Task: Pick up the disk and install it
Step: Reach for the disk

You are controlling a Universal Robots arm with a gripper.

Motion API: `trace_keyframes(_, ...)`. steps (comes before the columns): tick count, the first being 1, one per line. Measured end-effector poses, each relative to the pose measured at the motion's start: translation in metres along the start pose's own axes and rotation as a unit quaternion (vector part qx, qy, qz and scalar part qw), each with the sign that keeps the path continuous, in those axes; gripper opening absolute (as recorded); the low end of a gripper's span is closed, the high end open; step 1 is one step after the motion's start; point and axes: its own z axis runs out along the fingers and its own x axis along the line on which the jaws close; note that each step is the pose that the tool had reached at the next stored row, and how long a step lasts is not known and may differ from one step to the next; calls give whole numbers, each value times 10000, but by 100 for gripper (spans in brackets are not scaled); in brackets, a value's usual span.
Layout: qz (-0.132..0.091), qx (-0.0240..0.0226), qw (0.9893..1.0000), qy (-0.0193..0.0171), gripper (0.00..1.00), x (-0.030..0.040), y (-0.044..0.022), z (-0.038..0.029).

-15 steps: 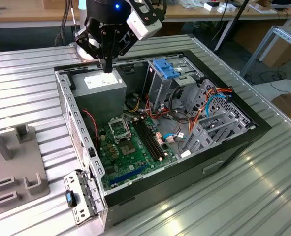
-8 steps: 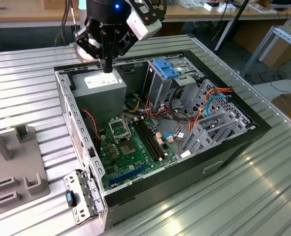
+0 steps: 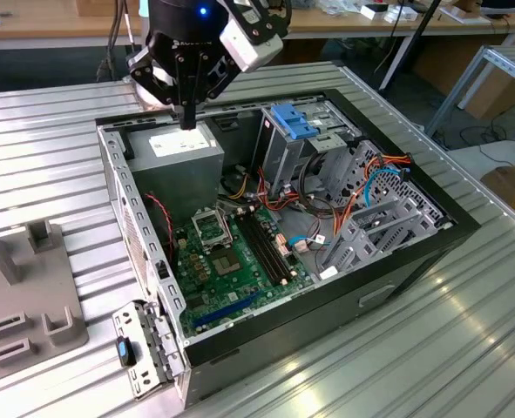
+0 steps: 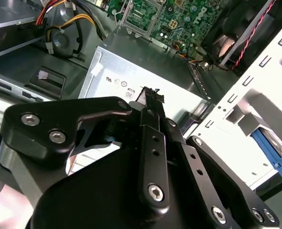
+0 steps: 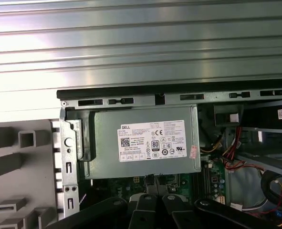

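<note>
Starting at the exterior view's left: a grey fixture [image 3: 30,296] with upright posts, resting on the ribbed metal table [image 3: 57,139]. Next to it, against the open computer case [image 3: 344,322], a swung-out metal panel [image 3: 152,340] carrying a small blue part [image 3: 125,352]. Then the slotted chassis wall [image 3: 131,205], and just inside it the grey metal box [image 3: 187,165] with its white label [image 3: 172,142]. Directly above that box, the gripper [image 3: 188,120]: hangs clenched, fingers pressed together, grasping nothing, tips close over the label. Further right, the green motherboard [image 3: 231,261] low in the case, the drive cage [image 3: 279,161] topped by a light-blue ridged latch [image 3: 294,120], then a tangle of red, orange and blue cables [image 3: 370,183].

From the first wrist view, looking down: the box [image 5: 107,143] and label square below the gripper [image 5: 155,180], the fixture [image 5: 21,167] just outside the chassis wall [image 5: 67,157].

From the second wrist view, past the gripper [image 4: 149,93]: the disk [image 4: 276,157], showing as a bright blue rail beyond the pale chassis wall [image 4: 245,109], on the side away from the box. Black slab hidden by that wall. Lies well apart from the gripper, untouched, not yet picked up, with the wall standing in the way between the two.
</note>
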Motion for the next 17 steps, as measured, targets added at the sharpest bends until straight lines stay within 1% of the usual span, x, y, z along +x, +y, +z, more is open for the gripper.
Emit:
trace_keyframes(6,0,0,10000,0,11,30,-3,-1)
trace_keyframes(8,0,0,10000,0,11,50,-4,-1)
trace_keyframes(10,1,1,10000,0,11,89,-7,-3)
trace_keyframes(13,0,0,10000,0,11,129,-10,-4)
trace_keyframes(14,0,0,10000,0,11,160,-12,-4)
trace_keyframes(17,0,0,10000,0,11,201,-15,-5)
